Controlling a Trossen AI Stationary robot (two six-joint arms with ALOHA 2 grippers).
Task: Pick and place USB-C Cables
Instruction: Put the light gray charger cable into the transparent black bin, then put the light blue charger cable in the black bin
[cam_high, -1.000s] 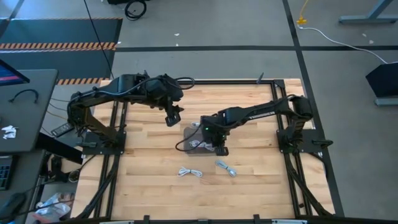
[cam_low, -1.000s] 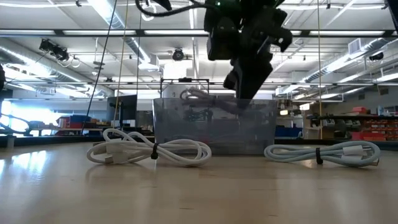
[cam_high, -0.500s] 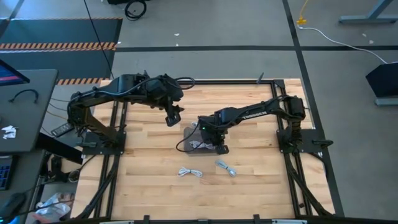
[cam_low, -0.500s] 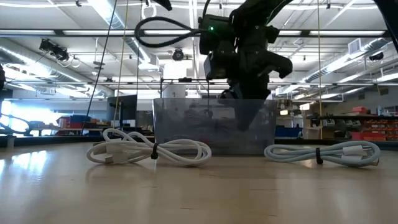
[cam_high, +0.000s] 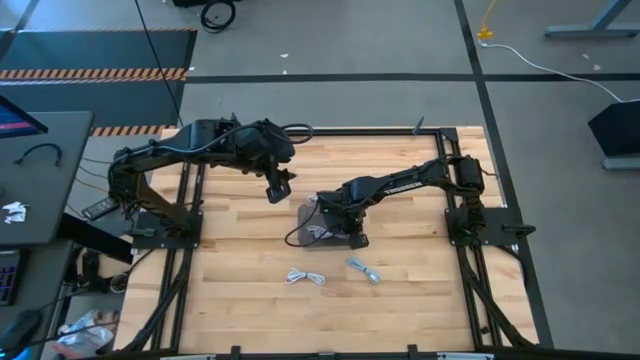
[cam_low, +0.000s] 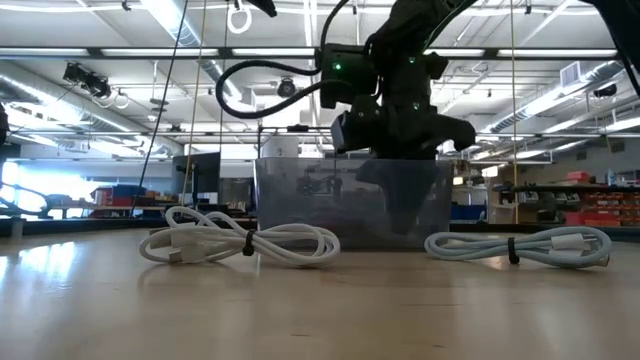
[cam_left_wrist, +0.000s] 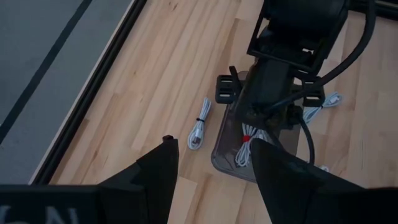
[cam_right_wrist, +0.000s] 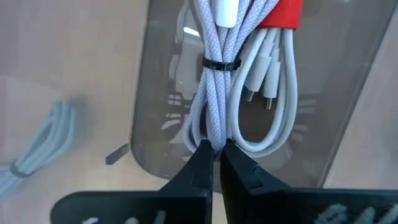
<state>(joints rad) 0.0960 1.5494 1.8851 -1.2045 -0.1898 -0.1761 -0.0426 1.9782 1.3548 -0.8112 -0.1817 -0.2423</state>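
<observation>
A translucent grey tray (cam_high: 303, 213) stands mid-table. My right gripper (cam_right_wrist: 215, 155) reaches down into it, shut on a braided light-grey USB-C cable bundle (cam_right_wrist: 217, 81) bound by a black tie. Beside that bundle in the tray lies a white cable with a red band (cam_right_wrist: 280, 15). Two more coiled cables rest flat on the wood nearer the front edge, one white (cam_high: 305, 278) and one light grey (cam_high: 364, 270). My left gripper (cam_high: 279, 190) hangs open in the air, left of and beyond the tray, holding nothing. My right gripper pinches the looped end of the braided bundle (cam_right_wrist: 211, 135) between its two fingertips. The fingers come from above, pointing steeply down. The bundle stretches away from them inside the tray (cam_right_wrist: 155, 124), next to the red-banded cable; whether it rests on the tray floor I cannot tell.
In the low view the white cable (cam_low: 240, 243) and the grey one (cam_low: 520, 246) lie in front of the tray (cam_low: 300, 210), with bare wood around them. Black frame rails (cam_high: 190, 250) border the tabletop on both sides.
My right gripper has come down with the braided bundle, from above the tray's rim to inside the tray, rolling slightly. The bundle, which showed above the rim before, now sits below it. The gripper stays shut.
</observation>
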